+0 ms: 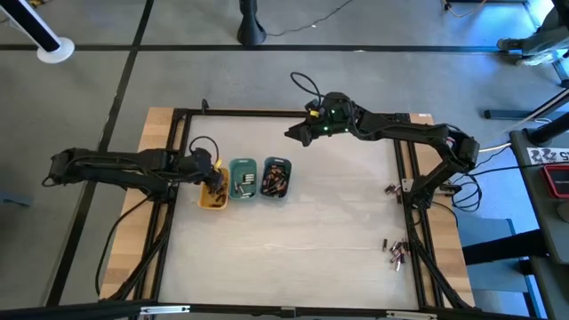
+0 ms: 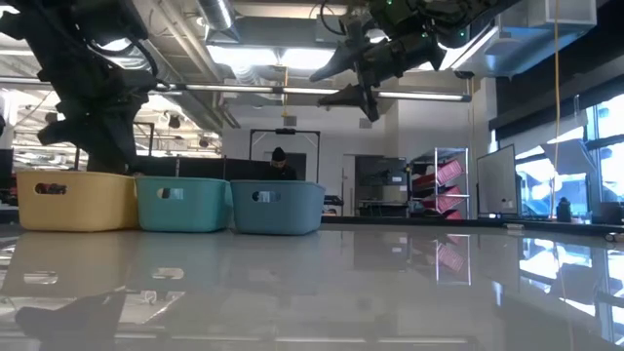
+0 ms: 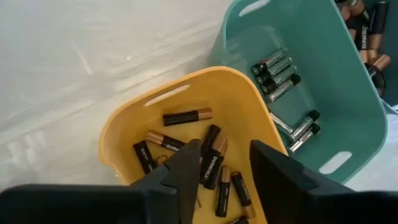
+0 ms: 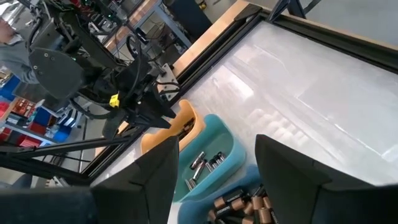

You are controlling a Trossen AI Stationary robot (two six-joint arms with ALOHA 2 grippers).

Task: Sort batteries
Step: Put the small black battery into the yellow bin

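Lab workshop, exposed ceiling ducts [image 2: 244, 73], storage racks [image 2: 439, 180]

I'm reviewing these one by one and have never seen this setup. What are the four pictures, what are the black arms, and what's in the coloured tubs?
Two robot arms sort batteries. One picture looks down from above, one looks level across the table, and one comes from each wrist. The left pincer hangs open over the yellow tray of copper-topped batteries, holding nothing. Beside it stand a green tray and a grey-blue tray. The right pincer waits open, raised above the table's far side. Loose batteries lie at the right edge.
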